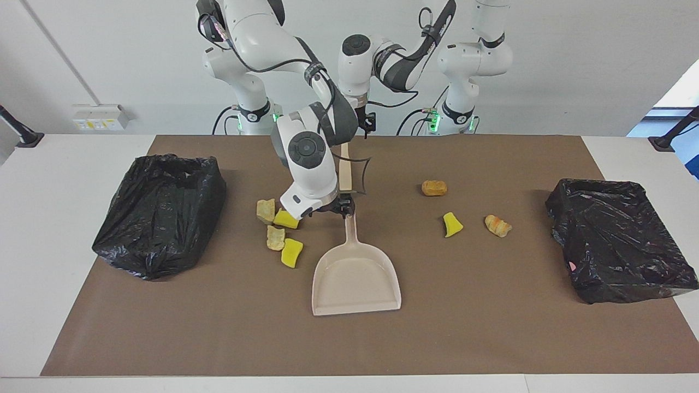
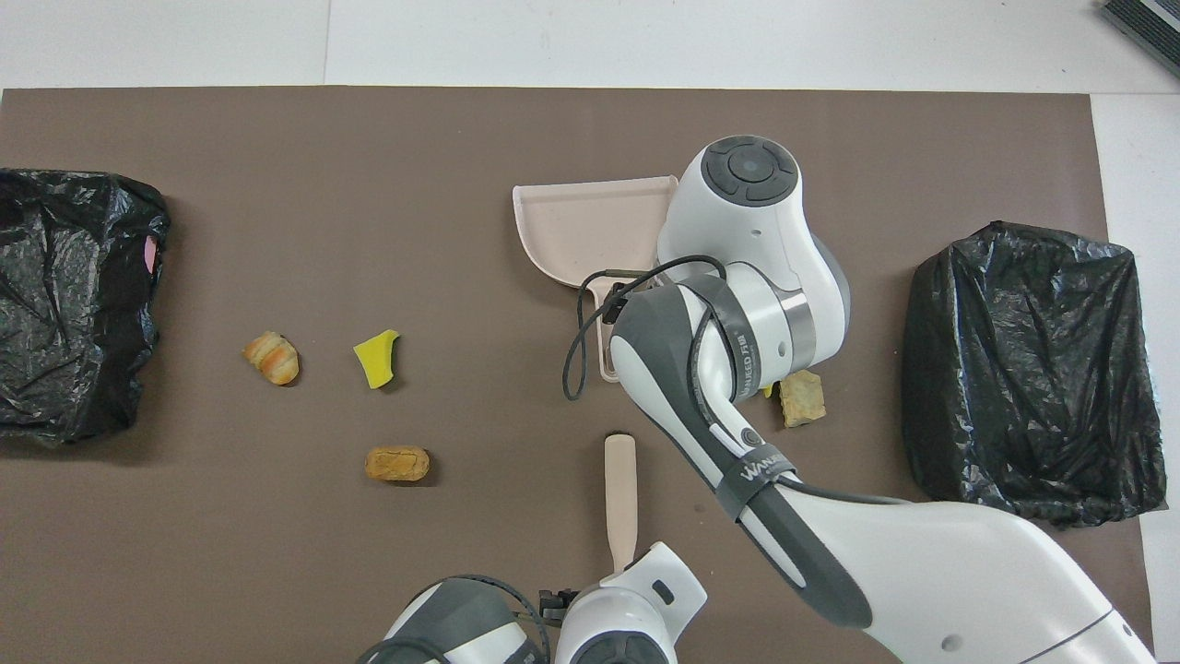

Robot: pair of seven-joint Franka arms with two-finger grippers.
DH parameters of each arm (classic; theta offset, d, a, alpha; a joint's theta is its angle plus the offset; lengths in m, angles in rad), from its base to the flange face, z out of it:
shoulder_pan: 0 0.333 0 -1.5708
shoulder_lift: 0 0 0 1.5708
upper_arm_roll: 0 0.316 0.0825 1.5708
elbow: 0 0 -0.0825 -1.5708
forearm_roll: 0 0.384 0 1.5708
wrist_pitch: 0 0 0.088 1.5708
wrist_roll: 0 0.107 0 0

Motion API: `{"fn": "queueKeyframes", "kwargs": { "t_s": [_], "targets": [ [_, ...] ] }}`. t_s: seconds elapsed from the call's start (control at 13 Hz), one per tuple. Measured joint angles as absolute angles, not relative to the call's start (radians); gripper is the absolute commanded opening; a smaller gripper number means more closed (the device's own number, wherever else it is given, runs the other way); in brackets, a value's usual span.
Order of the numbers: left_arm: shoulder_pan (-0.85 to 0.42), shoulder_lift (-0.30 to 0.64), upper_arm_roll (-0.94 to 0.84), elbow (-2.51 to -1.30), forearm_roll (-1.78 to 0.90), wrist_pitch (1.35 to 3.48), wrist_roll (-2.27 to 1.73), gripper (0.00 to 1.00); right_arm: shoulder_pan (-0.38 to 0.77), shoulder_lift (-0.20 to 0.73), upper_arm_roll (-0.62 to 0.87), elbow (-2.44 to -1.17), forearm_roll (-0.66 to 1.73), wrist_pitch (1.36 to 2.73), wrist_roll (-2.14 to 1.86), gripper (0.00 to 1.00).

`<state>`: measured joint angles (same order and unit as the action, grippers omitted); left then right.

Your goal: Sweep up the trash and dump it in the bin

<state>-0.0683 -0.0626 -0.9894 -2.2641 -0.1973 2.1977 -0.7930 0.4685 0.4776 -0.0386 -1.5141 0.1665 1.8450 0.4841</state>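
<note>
Reaching for the beige dustpan is the step in hand, as I judge it. The right gripper is still well above the table, moving toward the dustpan's handle, at 12 o'clock from the pan in the facing view. Its jaws are wide apart and have hold of nothing yet.

The left gripper hangs over the end of the brush nearer to the robots. It does not grip the brush yet; its jaws are wide open.

The trash is all on the brown mat, with nothing swept yet. With the dustpan as the clock's centre in the facing view:
- Four chunks lie close together at about 10 o'clock.
- Three more chunks lie at about 2 o'clock.
- One black-lined bin stands at 9 o'clock and the other bin at 3 o'clock.

The next move probably calls for closing the jaws squarely on the thin handle. After that the pan's open lip must be turned toward a group of chunks, without pushing the near yellow piece away.
</note>
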Motion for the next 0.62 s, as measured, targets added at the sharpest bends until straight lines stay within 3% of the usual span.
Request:
{"fn": "queueKeyframes", "kwargs": {
  "t_s": [0.23,0.54,0.62],
  "targets": [
    [-0.068,0.002,-0.989,-2.265,-0.197,2.224,-0.799,1.0,0.476,0.484,-0.023,-1.51,0.174,1.86,0.489,1.0],
    [-0.073,0.016,-1.002,-2.265,-0.197,2.226,-0.806,0.79,0.509,0.507,0.001,-1.509,0.172,1.921,0.503,1.0],
    [-0.074,0.016,-1.007,-2.265,-0.197,2.226,-0.808,0.67,0.512,0.514,0.001,-1.508,0.168,1.932,0.503,0.99]
  ]
}}
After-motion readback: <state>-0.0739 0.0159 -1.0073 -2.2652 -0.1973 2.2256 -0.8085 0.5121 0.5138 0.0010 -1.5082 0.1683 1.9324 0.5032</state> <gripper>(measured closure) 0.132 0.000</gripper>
